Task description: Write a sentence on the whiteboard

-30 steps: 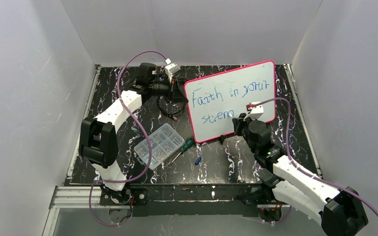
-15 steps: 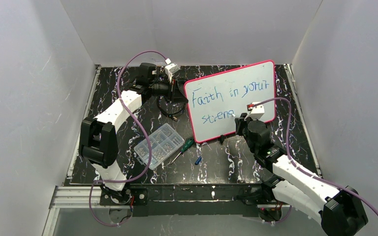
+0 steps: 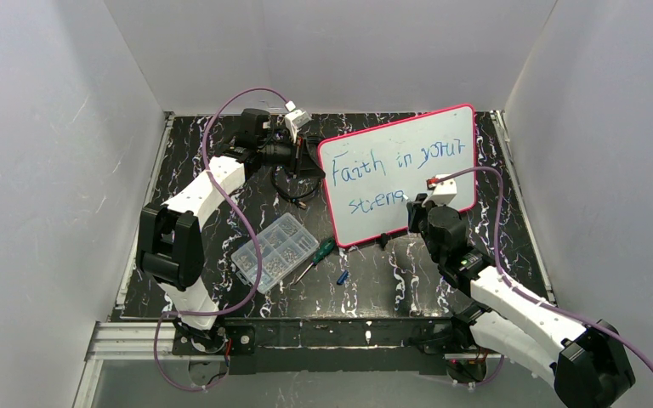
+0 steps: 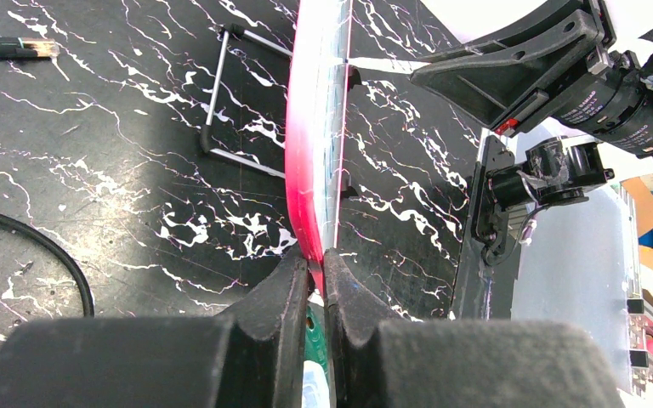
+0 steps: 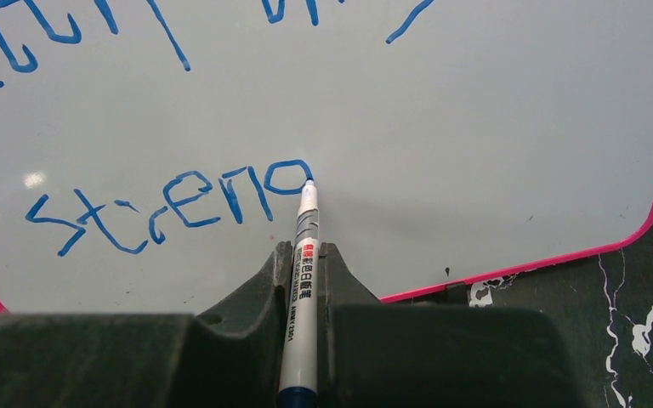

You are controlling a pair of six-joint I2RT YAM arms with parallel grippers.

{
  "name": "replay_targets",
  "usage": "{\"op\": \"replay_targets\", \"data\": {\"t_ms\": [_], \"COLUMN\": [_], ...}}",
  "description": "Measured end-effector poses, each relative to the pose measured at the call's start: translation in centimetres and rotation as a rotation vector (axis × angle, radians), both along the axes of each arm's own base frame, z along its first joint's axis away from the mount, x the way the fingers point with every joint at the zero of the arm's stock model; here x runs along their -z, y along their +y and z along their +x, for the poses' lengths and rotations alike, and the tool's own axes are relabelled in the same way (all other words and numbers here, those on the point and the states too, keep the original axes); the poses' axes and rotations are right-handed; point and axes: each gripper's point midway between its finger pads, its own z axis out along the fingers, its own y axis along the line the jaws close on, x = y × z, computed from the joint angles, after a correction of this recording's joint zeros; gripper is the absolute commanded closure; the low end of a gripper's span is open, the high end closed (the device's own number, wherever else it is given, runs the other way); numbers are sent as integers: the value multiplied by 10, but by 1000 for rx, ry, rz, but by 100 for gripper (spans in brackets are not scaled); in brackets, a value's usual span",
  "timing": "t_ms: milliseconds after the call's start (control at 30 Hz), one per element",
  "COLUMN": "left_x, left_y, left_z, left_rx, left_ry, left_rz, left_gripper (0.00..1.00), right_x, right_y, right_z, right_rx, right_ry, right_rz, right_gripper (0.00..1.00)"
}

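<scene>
The whiteboard (image 3: 442, 140), glossy white with a pink-red frame, stands tilted on the black marble table. Its blue sentence (image 3: 391, 161) reads "Faith in your" above "streng", the last letter a part-drawn loop. My left gripper (image 4: 316, 265) is shut on the board's pink left edge (image 4: 310, 153), seen edge-on. My right gripper (image 5: 303, 251) is shut on a white marker (image 5: 302, 289). The marker's tip touches the board at the right side of the last letter (image 5: 287, 177). In the top view my right gripper (image 3: 422, 202) is at the board's lower middle.
A clear plastic box of small parts (image 3: 274, 252) lies left of the board. A green-handled screwdriver (image 3: 316, 255) and a small blue cap (image 3: 341, 277) lie in front of it. A wire stand (image 4: 221, 110) props the board from behind. Black cables (image 3: 293, 189) lie near my left gripper.
My right gripper has shifted slightly right along the lower line. The second line has grown from "stren" by a round loop after the n. The left arm has not moved.
</scene>
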Motion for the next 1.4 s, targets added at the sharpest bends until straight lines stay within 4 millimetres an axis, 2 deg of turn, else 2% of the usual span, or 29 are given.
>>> {"op": "replay_targets", "data": {"t_ms": [900,1400], "left_x": [0,0], "left_y": [0,0], "left_z": [0,0], "left_rx": [0,-1], "left_ry": [1,2], "left_rz": [0,-1], "left_gripper": [100,100], "right_x": [17,18], "right_y": [0,2], "right_z": [-11,-12], "right_rx": [-6,-10], "right_ry": [41,49], "right_rz": [55,66], "right_gripper": [99,99]}}
